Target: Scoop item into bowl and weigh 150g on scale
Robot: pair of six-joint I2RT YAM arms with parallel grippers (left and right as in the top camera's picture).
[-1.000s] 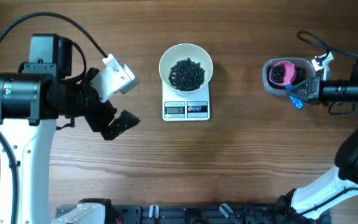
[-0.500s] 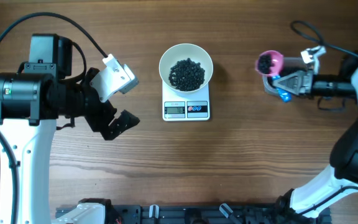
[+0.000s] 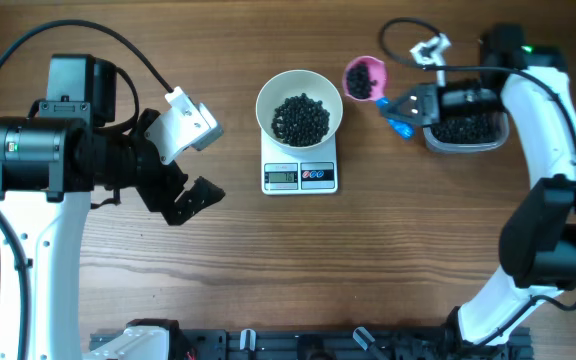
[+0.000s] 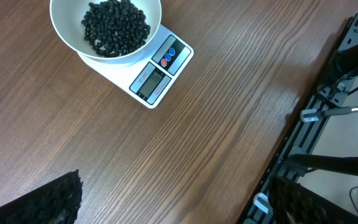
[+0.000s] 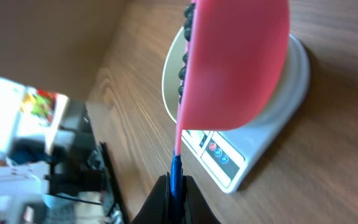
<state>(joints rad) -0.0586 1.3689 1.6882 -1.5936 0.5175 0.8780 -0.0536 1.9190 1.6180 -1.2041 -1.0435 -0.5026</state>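
Over the wooden table (image 3: 368, 260), right gripper (image 3: 400, 104) pinches the pink scoop (image 3: 365, 78) beside the bowl (image 3: 299, 105); left gripper (image 3: 203, 160) spread.

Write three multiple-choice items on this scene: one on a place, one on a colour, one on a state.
1. Where does the bowl stand?
A. on the scale
B. on bare table
C. on a shelf

2. What colour is the scoop?
A. green
B. pink
C. yellow

3. The left pincer is:
A. shut on the scoop
B. shut on nothing
C. open and empty

Answers:
1. A, the bowl sits on top of the scale.
2. B, its cup is plainly pink.
3. C, its fingers stand wide apart with nothing between them.
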